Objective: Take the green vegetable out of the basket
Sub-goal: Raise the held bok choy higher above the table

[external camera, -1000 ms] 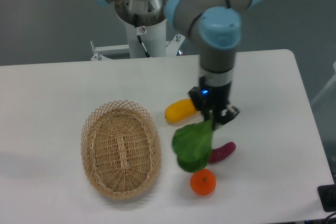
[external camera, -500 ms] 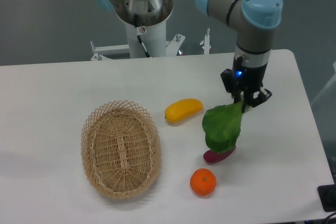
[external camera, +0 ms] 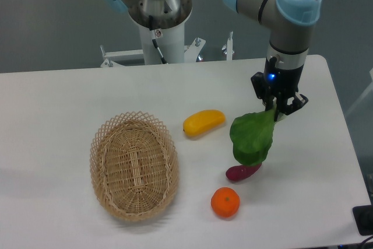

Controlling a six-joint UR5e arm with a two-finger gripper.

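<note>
The gripper [external camera: 278, 111] is clamped on the stalk end of the toy bok choy [external camera: 252, 139], so the broad green leaf hangs down under its own weight, dangling above the purple sweet potato [external camera: 243, 172]. That puts the vegetable well clear of the wicker basket [external camera: 134, 164], which sits to the left holding nothing I can see. The pick looks done to me. A yellow fruit [external camera: 203, 122] and 1 orange [external camera: 225, 202] lie on the table [external camera: 70, 103] nearby.

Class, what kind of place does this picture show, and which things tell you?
Probably a robot lab: a robot arm on a white table, its hand holding a toy green vegetable, beside a basket.
</note>
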